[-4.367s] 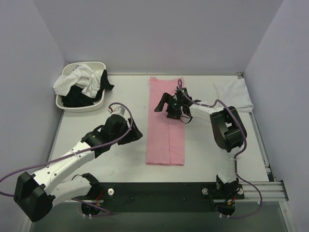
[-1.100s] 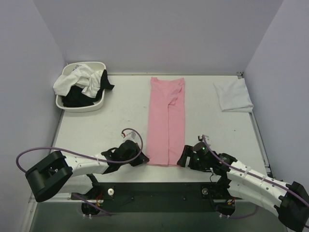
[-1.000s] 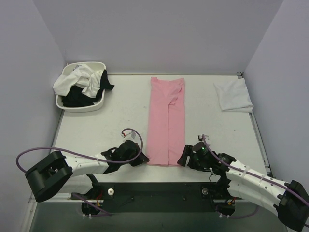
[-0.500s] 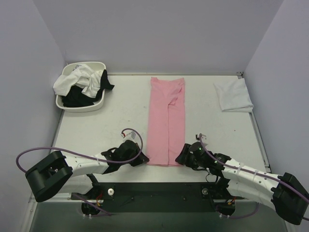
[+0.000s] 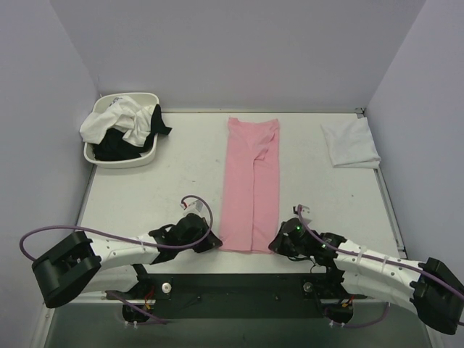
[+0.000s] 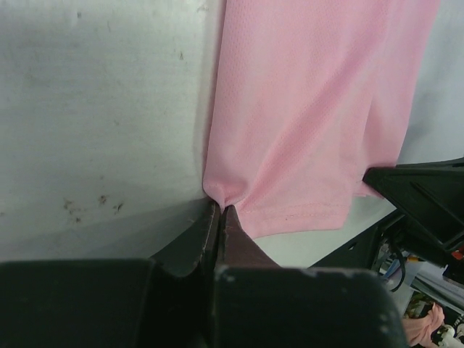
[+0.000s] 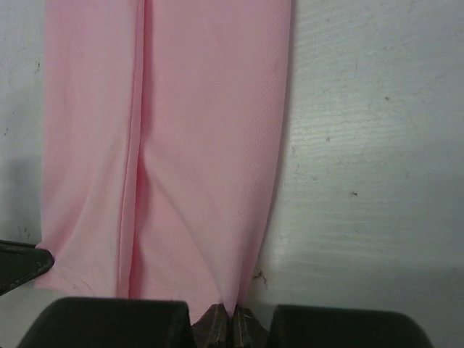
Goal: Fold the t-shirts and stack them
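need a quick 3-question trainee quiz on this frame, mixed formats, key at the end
1. True or false: the left gripper and the right gripper are each shut on a near corner of the pink t-shirt.
2. In the top view, where does the folded white t-shirt lie? A) near left B) far right C) centre
3. Fill in: the loose white and black shirts are heaped in a white ____.
Key: 1 true; 2 B; 3 basin.
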{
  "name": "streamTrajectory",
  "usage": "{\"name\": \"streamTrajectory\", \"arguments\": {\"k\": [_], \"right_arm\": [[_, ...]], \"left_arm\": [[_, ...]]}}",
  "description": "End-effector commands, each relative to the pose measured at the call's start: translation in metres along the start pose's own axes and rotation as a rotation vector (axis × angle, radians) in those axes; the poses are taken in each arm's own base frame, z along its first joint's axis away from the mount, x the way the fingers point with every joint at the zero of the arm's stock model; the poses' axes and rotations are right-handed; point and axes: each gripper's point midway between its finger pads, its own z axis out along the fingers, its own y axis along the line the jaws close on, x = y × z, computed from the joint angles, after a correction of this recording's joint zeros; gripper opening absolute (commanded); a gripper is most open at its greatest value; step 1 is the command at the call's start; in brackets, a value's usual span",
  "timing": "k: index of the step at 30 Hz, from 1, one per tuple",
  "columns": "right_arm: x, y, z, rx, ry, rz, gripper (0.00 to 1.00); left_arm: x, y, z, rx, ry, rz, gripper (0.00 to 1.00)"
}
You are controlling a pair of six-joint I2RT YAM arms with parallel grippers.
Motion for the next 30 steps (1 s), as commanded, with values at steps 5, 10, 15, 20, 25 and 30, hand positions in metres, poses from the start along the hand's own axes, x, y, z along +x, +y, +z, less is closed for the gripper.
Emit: {"name": "streamTrajectory", "arguments": {"k": [5,10,15,20,25,30], "right_arm": [[0.008,-0.015,-0.019,0.066,-0.016,-0.052,0.0],[0.01,-0.005,-0.029,0.046,-0.032,-0.088,0.0],[-0.006,0.017,-0.049,0.026,-0.096,-0.15,0.0],[-0.029,0.043,-0.067,0.004,-0.153,-0.192,0.0],[-0.044,0.055,-0.069,0.036,-0.182,-0.242,0.0],[-0.063,0.054,-0.063,0.082,-0.197,-0.229,0.0]], "left_arm": [[0.02,0.02,-0.022,-0.09,-0.002,0.031,0.0],[0.039,0.011,-0.029,-0.073,0.012,0.042,0.0],[0.038,-0.01,-0.039,-0.065,-0.015,0.073,0.0],[0.011,-0.058,-0.055,0.003,-0.087,0.1,0.0],[-0.018,-0.084,-0.07,0.006,-0.151,0.151,0.0],[-0.061,-0.1,-0.078,0.014,-0.218,0.156,0.0]]}}
